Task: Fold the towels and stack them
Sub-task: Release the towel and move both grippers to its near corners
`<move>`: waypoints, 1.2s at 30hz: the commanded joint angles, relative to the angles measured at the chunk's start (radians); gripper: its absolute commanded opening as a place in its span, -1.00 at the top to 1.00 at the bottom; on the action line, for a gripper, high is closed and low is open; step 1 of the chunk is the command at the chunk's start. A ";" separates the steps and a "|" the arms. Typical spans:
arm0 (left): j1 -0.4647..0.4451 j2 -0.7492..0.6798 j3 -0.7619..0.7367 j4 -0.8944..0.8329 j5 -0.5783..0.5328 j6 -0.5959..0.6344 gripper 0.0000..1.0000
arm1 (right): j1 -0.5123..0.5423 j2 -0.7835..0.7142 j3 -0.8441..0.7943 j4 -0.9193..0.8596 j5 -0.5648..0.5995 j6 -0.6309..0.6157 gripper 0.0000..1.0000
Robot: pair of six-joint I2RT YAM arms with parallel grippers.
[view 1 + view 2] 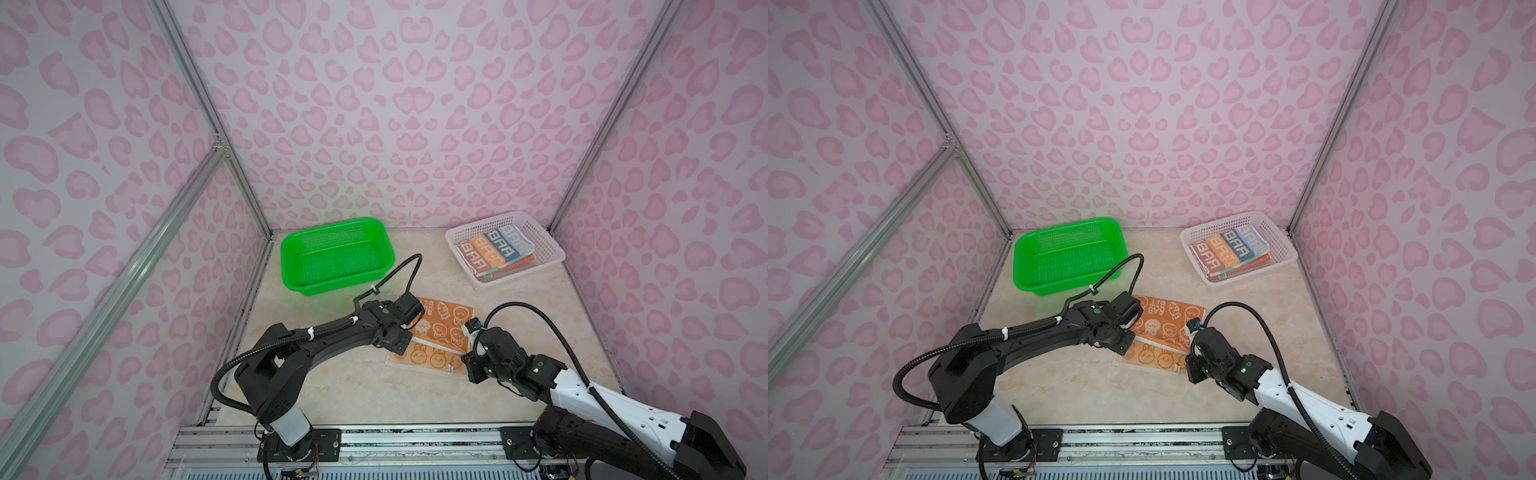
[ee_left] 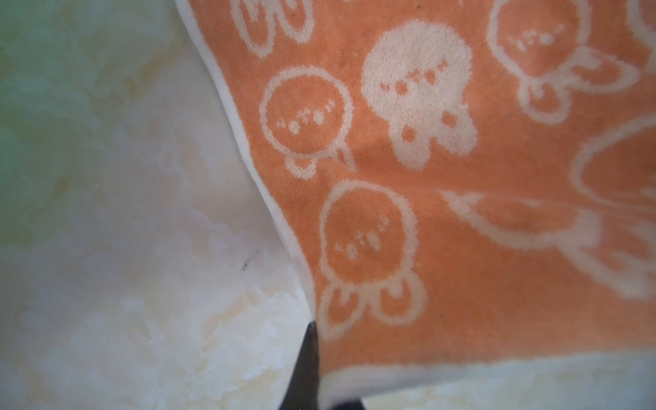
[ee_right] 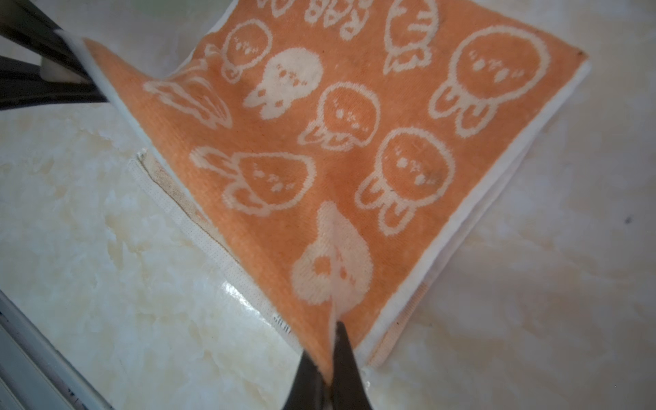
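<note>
Corners of orange towel (image 3: 355, 142) pinched tight in left gripper (image 2: 316, 351) and right gripper (image 3: 328, 355), above marble table (image 1: 353, 386).

Soft even light; orange towel (image 2: 461, 266) seemingly blurred near lens

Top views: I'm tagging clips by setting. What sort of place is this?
Likely a robot test booth: pink patterned walls on metal frame bars, two arms bolted to a rail.

we see an orange towel (image 1: 444, 324) with white faces, a brown-orange-blue striped towel (image 1: 494, 247), a green basket (image 1: 336, 285), a white basket (image 1: 519, 275), a cream marbled bench (image 1: 353, 386).
</note>
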 commanded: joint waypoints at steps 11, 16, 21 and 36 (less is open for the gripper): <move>-0.094 0.020 -0.050 -0.068 -0.111 -0.103 0.32 | 0.102 -0.052 -0.080 -0.094 0.083 0.130 0.66; -0.111 -0.020 -0.068 -0.070 -0.131 -0.130 0.11 | 0.148 -0.052 -0.048 -0.139 0.087 0.125 0.17; -0.106 -0.108 -0.069 -0.074 -0.193 -0.134 -0.08 | 0.170 -0.075 -0.009 -0.184 0.055 0.109 0.03; -0.007 -0.176 -0.082 0.011 -0.048 -0.133 -0.17 | 0.179 -0.142 0.001 -0.243 0.098 0.125 0.09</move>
